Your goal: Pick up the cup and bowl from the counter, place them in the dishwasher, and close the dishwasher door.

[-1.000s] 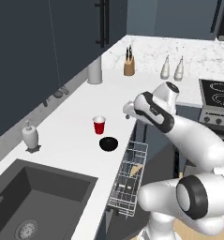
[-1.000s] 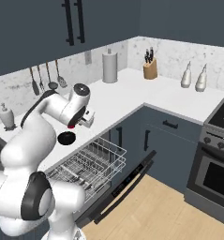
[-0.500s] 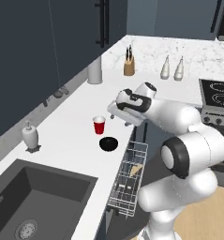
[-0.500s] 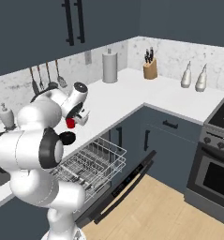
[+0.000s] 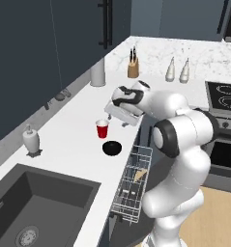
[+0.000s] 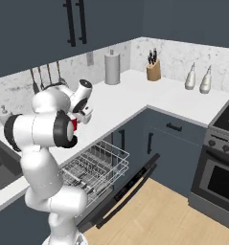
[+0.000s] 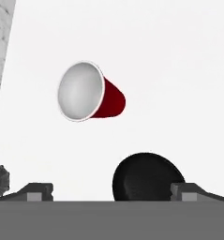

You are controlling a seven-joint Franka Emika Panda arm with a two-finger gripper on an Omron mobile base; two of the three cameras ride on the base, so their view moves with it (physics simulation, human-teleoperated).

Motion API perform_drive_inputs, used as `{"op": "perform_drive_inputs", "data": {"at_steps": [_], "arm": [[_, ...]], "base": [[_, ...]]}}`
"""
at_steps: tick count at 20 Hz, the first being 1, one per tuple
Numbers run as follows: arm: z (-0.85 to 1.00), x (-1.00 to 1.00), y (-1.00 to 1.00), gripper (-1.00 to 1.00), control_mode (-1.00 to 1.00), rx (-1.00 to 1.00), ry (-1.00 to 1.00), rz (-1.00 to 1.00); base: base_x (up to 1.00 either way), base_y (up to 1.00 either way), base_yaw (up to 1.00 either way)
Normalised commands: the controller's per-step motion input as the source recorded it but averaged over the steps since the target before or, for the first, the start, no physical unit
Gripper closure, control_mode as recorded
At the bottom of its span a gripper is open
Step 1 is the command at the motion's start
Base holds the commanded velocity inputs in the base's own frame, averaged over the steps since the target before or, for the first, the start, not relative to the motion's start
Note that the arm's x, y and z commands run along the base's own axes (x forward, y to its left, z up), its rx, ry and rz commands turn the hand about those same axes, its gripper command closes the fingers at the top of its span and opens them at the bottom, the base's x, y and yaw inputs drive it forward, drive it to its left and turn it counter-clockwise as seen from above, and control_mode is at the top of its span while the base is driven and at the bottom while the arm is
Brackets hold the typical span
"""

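- The cup (image 5: 102, 129), red with a whitish inside, stands upright on the counter (image 5: 73, 140); in the hand view its open mouth (image 7: 80, 91) faces the camera.
- The bowl (image 5: 112, 147), black and shallow, sits just beside the cup, nearer the counter's front edge; the 2 are close but apart. In the hand view the bowl (image 7: 146, 178) is cut off at its lower edge.
- The gripper (image 5: 118, 115) hovers above the counter beside the cup, touching neither item. In the hand view its 2 fingertips (image 7: 38, 191) stand wide apart at the bottom corners, jaws spread, nothing between them.
- In the right base view the robot's body hides most of the cup; only a red sliver (image 6: 74, 124) shows.
- The dishwasher door (image 6: 130, 191) hangs open and the white wire rack (image 6: 94, 165) is pulled out; contents of the rack are hard to make out.
- A soap dispenser (image 5: 31, 141) stands near the dark sink (image 5: 35, 212), which the frame edge cuts off.
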Motion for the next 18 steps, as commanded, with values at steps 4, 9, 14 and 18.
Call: {"op": "perform_drive_inputs", "data": {"at_steps": [4, 9, 14, 18], "arm": [[-0.15, 0.55, 0.24, -1.00, -1.00, -0.02, 0.06, -0.01], [-0.21, 0.43, 0.21, -1.00, -1.00, -0.04, 0.17, -0.03], [-0.24, 0.25, 0.00, -1.00, -1.00, -0.05, 0.12, -0.06], [-0.19, 0.31, 0.00, -1.00, -1.00, -0.01, 0.07, -0.05]], "base": [[0.00, 0.00, 0.00], [0.00, 0.00, 0.00], [0.00, 0.00, 0.00], [0.00, 0.00, 0.00]]}}
